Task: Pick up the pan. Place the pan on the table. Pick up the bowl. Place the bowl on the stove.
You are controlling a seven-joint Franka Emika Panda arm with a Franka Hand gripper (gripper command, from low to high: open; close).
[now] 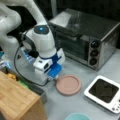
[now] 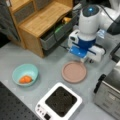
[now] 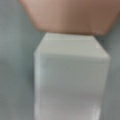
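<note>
Grey table (image 2: 50,65) bears round pan (image 2: 74,72).

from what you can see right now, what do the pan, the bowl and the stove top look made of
The pan looks like matte plastic or ceramic: flat dusty pink, no glare, with a white handle that looks like plastic. The bowl has a smooth, softly shiny teal surface, likely plastic. The stove has a white, probably plastic, casing around a dark matte top. The gripper is at the handle.

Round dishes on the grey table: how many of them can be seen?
2. The pink pan lies flat on the table, just below the gripper and beside the stove. The teal bowl stands at a front view's left, holding something orange.
</note>
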